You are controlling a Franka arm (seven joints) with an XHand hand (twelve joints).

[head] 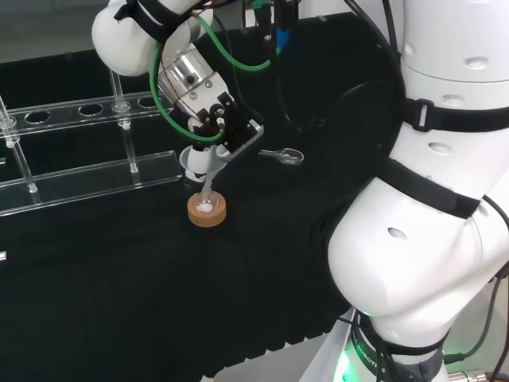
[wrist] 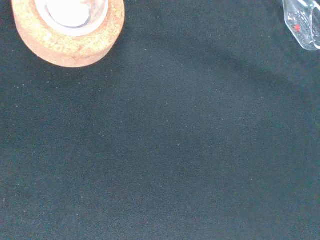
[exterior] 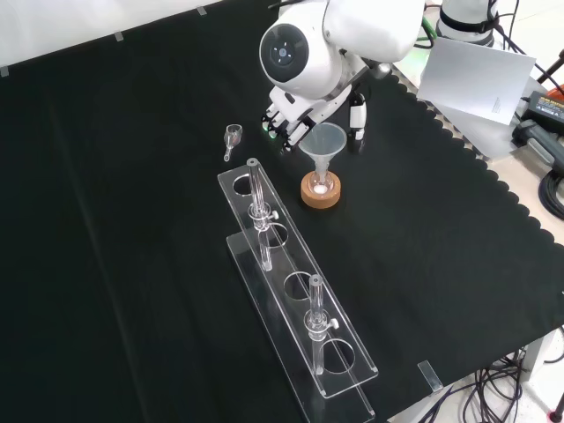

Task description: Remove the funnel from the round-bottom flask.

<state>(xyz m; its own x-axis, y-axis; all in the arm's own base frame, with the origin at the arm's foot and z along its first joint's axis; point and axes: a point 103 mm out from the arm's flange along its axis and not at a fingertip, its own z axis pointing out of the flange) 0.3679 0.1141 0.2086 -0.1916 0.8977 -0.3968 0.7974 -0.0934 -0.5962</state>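
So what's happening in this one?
A white robot arm has its hand at the clear funnel, which stands with its stem in a round-bottom flask on a cork ring. Whether the fingers grip the funnel's rim cannot be told. A clear test-tube rack and a small glass piece lie nearby on the black cloth.

The white arm reached out and bent down toward the bench, wrist angled low. In the head view, the black and white hand (head: 221, 131) hung at the top of the funnel. In the front view, its fingers (exterior: 284, 123) curled downward below the grey-capped link.
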